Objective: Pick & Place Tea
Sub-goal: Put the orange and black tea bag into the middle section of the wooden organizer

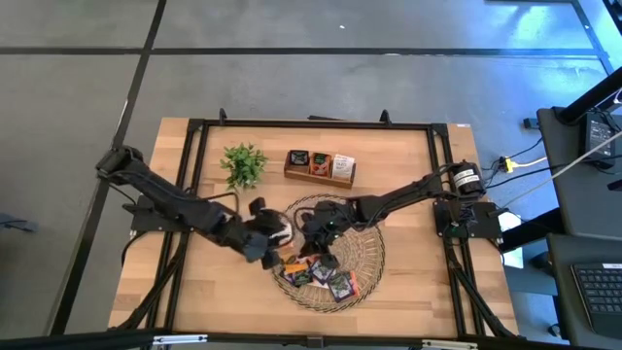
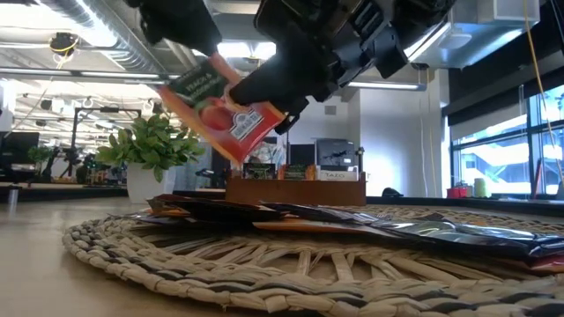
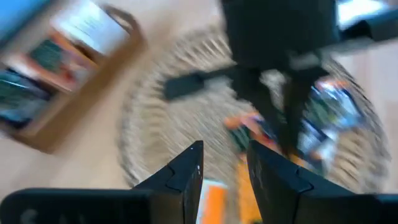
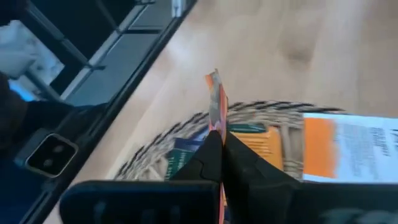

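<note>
The left gripper (image 3: 225,163) is seen low in the frame, its two dark fingers (image 3: 186,168) parted with nothing between them. Beyond them a round woven tray (image 3: 161,143) is spread on the wooden table (image 3: 93,155), with blurred sachets (image 3: 329,109) lying on it. The other arm (image 3: 273,43) is hung above the tray. A wooden box (image 3: 62,74) with packets is set beside the tray.

A wooden table (image 1: 408,282) carries a woven tray (image 1: 369,255), plant (image 1: 243,163) and wooden box (image 1: 320,167).
</note>
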Action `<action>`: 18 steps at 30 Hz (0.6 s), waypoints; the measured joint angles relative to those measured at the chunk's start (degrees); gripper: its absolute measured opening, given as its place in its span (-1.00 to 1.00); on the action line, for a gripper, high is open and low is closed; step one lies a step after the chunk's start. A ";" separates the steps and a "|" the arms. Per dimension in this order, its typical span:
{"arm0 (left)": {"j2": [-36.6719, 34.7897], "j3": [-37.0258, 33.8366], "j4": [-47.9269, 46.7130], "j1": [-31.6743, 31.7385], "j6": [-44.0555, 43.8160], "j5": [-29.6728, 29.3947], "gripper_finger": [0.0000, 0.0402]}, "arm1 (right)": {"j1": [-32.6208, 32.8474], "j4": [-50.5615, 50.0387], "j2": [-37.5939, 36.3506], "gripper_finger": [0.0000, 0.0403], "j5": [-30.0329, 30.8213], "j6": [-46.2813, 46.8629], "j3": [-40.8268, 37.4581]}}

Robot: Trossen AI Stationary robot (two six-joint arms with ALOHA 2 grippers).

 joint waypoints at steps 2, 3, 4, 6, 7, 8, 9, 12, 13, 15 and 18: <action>-1.69 -2.23 0.20 -1.43 -1.79 -4.40 -0.41 | -0.16 -0.36 -1.15 -0.98 -0.01 0.12 -1.71; -2.46 -3.46 1.19 -2.03 -2.91 -5.65 -0.42 | -0.27 0.76 -1.84 -0.98 0.40 0.26 -2.91; -3.20 -5.05 3.14 -2.63 -3.55 -6.72 -0.42 | -0.56 2.13 -3.10 -0.98 1.17 0.42 -4.68; -4.13 -8.39 8.74 -3.45 -3.71 -8.47 -0.42 | -1.08 6.38 -6.45 -0.98 4.21 0.50 -8.80; -4.43 -10.22 12.54 -3.67 -2.92 -8.77 -0.42 | -1.40 9.83 -8.24 -0.98 6.09 0.50 -11.07; -4.60 -12.03 16.79 -3.78 -1.67 -8.79 -0.42 | -1.65 13.72 -10.18 -0.98 8.04 0.54 -13.62; -4.65 -13.93 21.83 -3.64 -0.08 -8.31 -0.41 | -1.79 17.65 -11.85 -0.98 9.89 0.88 -16.13; -4.27 -20.19 38.28 -2.32 4.81 -6.50 -0.40 | -2.23 28.47 -16.17 -0.97 14.74 2.01 -22.52; -3.75 -22.26 44.41 -1.77 6.37 -5.60 -0.40 | -2.23 31.25 -17.47 -0.97 16.16 2.01 -23.92; -3.12 -26.21 54.27 -0.91 10.11 -4.78 -0.40 | -2.21 34.76 -20.16 -0.97 18.33 1.85 -26.43; -1.28 -30.44 67.84 0.54 16.56 -3.12 -0.41 | -2.21 36.78 -22.91 -0.97 19.48 0.83 -27.90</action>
